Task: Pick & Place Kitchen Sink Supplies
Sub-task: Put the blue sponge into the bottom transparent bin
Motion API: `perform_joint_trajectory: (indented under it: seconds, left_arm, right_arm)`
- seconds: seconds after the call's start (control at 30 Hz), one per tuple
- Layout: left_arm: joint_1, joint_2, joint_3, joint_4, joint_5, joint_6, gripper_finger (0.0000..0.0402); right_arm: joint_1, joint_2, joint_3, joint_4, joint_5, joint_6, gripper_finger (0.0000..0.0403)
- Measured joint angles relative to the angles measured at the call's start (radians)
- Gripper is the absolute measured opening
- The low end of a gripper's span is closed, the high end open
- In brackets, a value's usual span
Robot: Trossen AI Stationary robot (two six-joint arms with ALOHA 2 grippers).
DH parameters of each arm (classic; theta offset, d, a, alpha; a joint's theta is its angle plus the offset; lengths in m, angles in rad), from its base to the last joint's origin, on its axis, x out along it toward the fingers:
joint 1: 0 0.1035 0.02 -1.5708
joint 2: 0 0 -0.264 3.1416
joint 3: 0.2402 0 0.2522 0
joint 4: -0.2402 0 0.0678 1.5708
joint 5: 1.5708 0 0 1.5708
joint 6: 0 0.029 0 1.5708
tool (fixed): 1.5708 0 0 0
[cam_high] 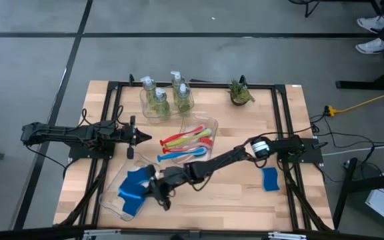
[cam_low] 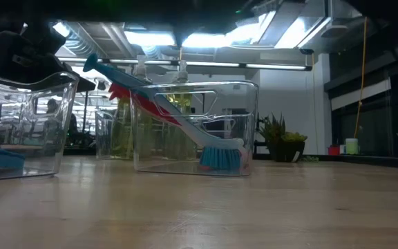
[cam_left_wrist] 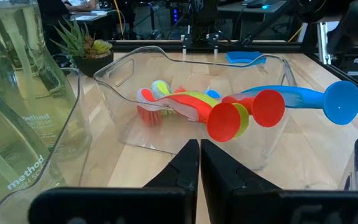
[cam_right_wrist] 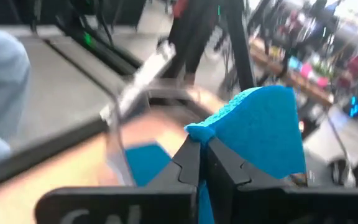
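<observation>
My right gripper [cam_right_wrist: 204,148] is shut on a flat blue sponge piece [cam_right_wrist: 260,124] and reaches across the table to the clear tray [cam_high: 115,203] at the near left. A second blue sponge piece [cam_right_wrist: 143,163] lies in that tray, and another [cam_high: 269,179] lies flat on the table by the right arm's base. The red, blue and yellow-green brushes [cam_high: 189,143] lie in the middle tray [cam_left_wrist: 114,74]. The pump bottles [cam_high: 162,99] stand in the far tray. My left gripper [cam_left_wrist: 199,163] waits shut at the table's left, pointing at the brush tray. My right gripper pinches the blue sponge piece between its two fingers, at the lower part [cam_right_wrist: 229,146] of the piece. The fingers come nearly level from the table's right side. The sponge stands up past the fingertips, lifted clear beside the tray's wall [cam_right_wrist: 118,124].
A small green potted plant [cam_high: 240,93] stands at the far right. Black frame rails [cam_high: 282,127] run along the table's sides. Bare wood lies between the brush tray and the table's near edge [cam_high: 232,207].
</observation>
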Motion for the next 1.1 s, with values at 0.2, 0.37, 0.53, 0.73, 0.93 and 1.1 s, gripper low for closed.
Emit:
perform_joint_trajectory:
  seconds: [0.2,0.37,0.53,0.73,0.93,1.1]
  left_arm:
    - [0.000,0.000,0.000,0.000,0.000,0.000,0.0010]
    - [0.000,0.000,0.000,0.000,0.000,0.000,0.0013]
    - [0.000,0.000,0.000,0.000,0.000,0.000,0.0008]
    - [0.000,0.000,0.000,0.000,0.000,0.000,0.0011]
    - [0.000,0.000,0.000,0.000,0.000,0.000,0.0012]
    - [0.000,0.000,0.000,0.000,0.000,0.000,0.0008]
  right_arm:
    - [-0.028,0.022,0.062,-0.118,0.048,0.015,0.0014]
    - [-0.043,0.024,0.062,-0.124,0.048,0.073,0.0014]
    - [-0.046,0.024,0.062,-0.134,0.048,0.075,0.0030]
    - [-0.045,0.024,0.062,-0.135,0.048,0.052,0.0101]
    - [-0.045,0.024,0.062,-0.124,0.048,0.073,0.0197]
    - [-0.045,0.024,0.061,-0.123,0.048,0.182,0.0247]
